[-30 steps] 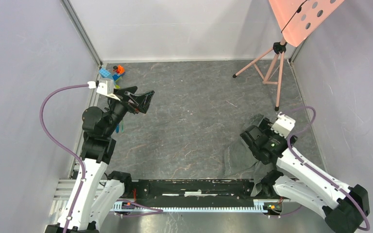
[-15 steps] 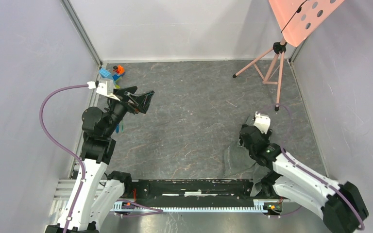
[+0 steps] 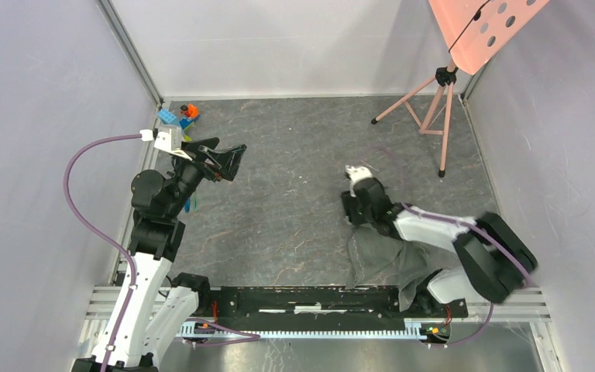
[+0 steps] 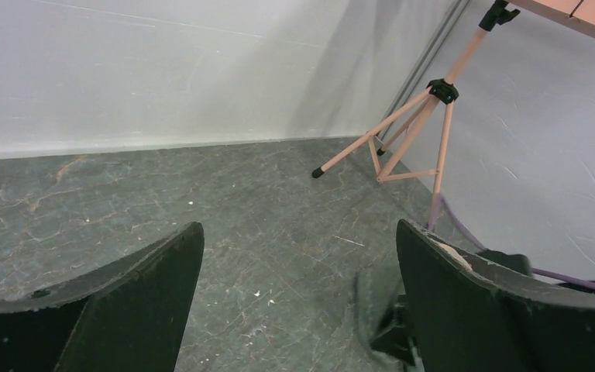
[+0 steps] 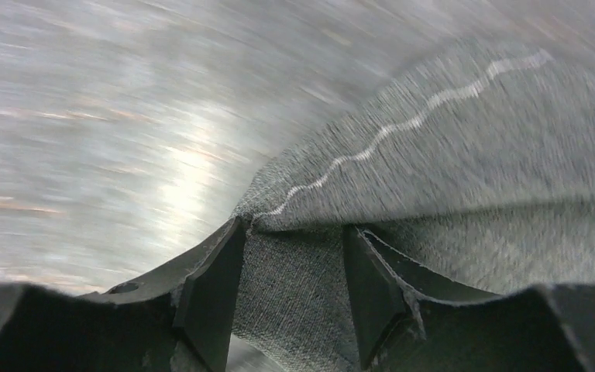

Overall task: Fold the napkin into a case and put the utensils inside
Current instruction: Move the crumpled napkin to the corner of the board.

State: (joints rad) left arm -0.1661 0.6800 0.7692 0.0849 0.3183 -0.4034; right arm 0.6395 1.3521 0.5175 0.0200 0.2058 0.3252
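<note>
Right gripper [image 5: 294, 232]: jaws half-narrowed, a raised fold of the napkin [image 5: 449, 147] between the fingers; firm pinch or not, cannot tell. The napkin lies rumpled on the table [image 3: 294, 155], near-right, close to the base rail [image 3: 310, 298]. Left gripper [image 4: 298, 232] wide, empty, well apart. Risk, as I judge it: thin cloth slips out or drags into a bunch if only the edge is caught. No container present; case not yet formed, nothing inside. Cannot make out the utensils.
</note>
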